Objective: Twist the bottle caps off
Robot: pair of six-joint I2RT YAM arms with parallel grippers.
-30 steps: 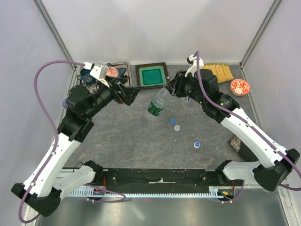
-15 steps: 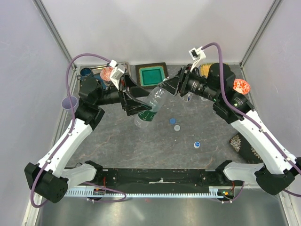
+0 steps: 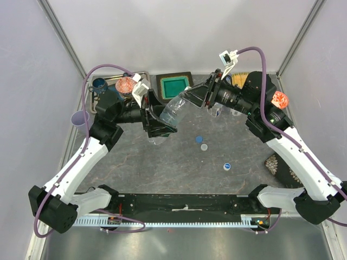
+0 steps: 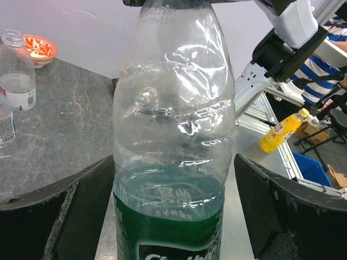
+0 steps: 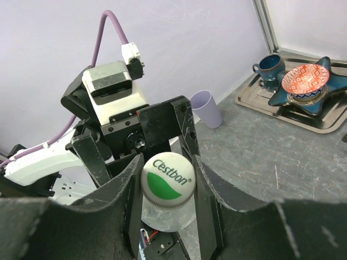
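Note:
A clear bottle with a green label (image 3: 173, 110) hangs tilted in the air between both arms. My right gripper (image 3: 191, 98) is shut on its green-and-white cap (image 5: 167, 177), one finger on each side. My left gripper (image 3: 158, 127) is open around the bottle's lower body (image 4: 171, 162), with a gap on the right side. A blue cap (image 3: 199, 138), a grey-white cap (image 3: 204, 147) and a blue-and-white cap (image 3: 227, 166) lie on the table. Two uncapped bottles (image 4: 16, 67) stand at the back, mostly hidden in the top view.
A green-lined tray (image 3: 176, 86) sits at the back centre. A steel tray (image 3: 142, 76) holds a red-patterned bowl (image 3: 125, 85) and a blue cup (image 3: 99, 84). A lilac cup (image 3: 80, 118) stands at the left edge. Another red bowl (image 3: 279, 99) is at the right.
My left arm swung in from the steel tray and its open fingers now straddle the bottle's base. My right gripper carried the bottle up and left and tilted it.

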